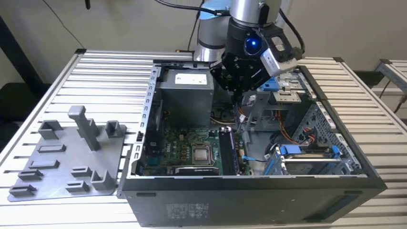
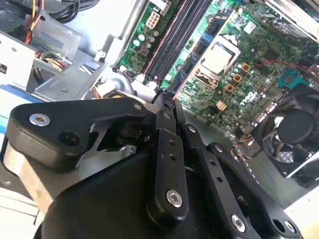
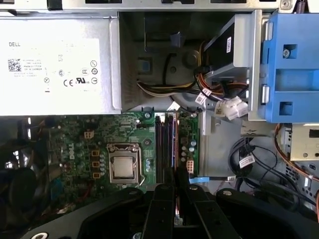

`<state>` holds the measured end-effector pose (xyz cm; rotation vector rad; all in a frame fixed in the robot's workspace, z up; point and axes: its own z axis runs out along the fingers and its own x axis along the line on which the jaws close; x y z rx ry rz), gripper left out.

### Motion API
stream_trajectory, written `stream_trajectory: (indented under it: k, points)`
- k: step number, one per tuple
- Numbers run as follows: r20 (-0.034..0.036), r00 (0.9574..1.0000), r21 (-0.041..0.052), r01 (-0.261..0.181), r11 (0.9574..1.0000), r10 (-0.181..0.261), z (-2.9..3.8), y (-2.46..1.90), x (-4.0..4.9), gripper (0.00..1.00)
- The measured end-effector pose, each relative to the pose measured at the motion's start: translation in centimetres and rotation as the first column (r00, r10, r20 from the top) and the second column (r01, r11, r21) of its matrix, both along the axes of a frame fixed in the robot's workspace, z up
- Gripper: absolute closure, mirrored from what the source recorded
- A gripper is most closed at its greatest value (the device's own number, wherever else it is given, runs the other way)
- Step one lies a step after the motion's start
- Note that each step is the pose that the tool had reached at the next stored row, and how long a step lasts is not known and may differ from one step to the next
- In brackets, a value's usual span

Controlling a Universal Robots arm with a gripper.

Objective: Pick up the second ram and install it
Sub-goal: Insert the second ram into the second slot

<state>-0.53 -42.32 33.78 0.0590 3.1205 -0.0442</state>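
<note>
Pincer (image 3: 175, 181) clamps the second ram (image 3: 175, 147) (edge-on, a thin sliver) above half-hidden slots (image 3: 163, 144).

The gripper (image 3: 175, 181) covers one edge of the motherboard (image 3: 75, 149) and, perhaps, the second ram.

1. The black tool (image 2: 169, 103) looms in the foreground, its tip pointing at the green circuit board (image 2: 249, 84).
2. Long black memory slots (image 2: 174, 40) run away from the tip, with a silver processor socket (image 2: 218, 57) beside them.
3. A dark fan (image 2: 294, 129) sits beyond the socket.
4. A grey metal bracket (image 2: 65, 64) and red and yellow wires (image 2: 36, 12) lie on the slots' other side.
</note>
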Motion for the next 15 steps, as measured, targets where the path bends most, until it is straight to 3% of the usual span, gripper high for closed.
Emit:
stream_trajectory:
  k: [15]
  points:
    - [0.0004,1.0,-0.0006,0.0,1.0,0.0,-1.82,0.0,-0.22,0.86]
